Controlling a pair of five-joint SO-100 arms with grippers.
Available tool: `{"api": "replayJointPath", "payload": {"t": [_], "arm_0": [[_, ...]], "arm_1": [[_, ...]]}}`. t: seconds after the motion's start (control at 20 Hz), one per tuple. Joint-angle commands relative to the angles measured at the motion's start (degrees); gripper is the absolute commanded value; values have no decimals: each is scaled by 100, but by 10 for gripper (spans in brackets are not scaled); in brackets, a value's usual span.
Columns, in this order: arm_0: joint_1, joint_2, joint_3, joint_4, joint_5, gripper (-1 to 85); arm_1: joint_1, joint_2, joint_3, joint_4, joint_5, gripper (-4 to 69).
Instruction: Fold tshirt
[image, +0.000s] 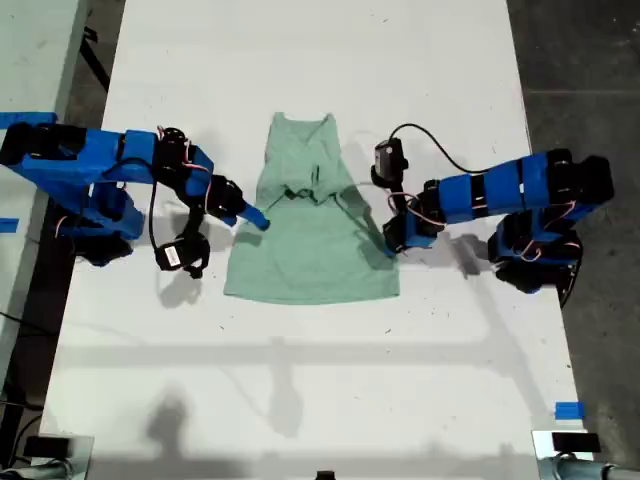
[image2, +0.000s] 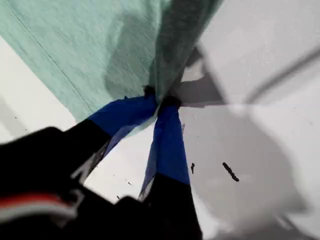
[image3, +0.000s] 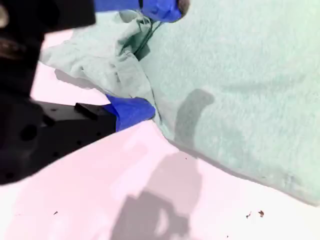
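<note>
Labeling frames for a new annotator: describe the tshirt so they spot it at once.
On the long white table, look at the middle, between the two blue arms. The tshirt lies there, sleeves folded inward, narrow at the far end and flaring wide at the near hem. It is the only pale mint-green fabric; everything else is white, blue or black.

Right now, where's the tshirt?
The tshirt lies on the white table, central in the exterior view, between the two arms, with my first gripper pinching its edge.
</note>
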Motion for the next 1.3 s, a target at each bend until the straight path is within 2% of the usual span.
{"api": "replayJointPath", "payload": {"t": [0.0, 0.25, 0.45, 0.7, 1.05, 1.15, 1.2, 1.25], "arm_0": [[-114, 26, -62, -149, 70, 274], [-141, 26, -70, -167, 88, 273], [-141, 26, -79, -158, 70, 273], [-149, 9, -79, -176, 79, 273], [-105, 9, -114, -149, 44, 277], [-105, 9, -132, -123, 35, 281], [-105, 9, -149, -114, 35, 283], [-105, 9, -158, -114, 35, 284]], "arm_1": [[70, 70, -70, -114, -88, -9], [70, 272, -246, 387, -264, -9], [123, 914, -932, 1608, -422, -8], [-44, -70, -2312, 1547, -202, -8], [-369, -3806, -6187, 1890, 571, 2], [-457, -4579, -6970, 2268, 800, 181], [-510, -4816, -7339, 2584, 905, 216], [-562, -4834, -7497, 2733, 870, 306]]}}
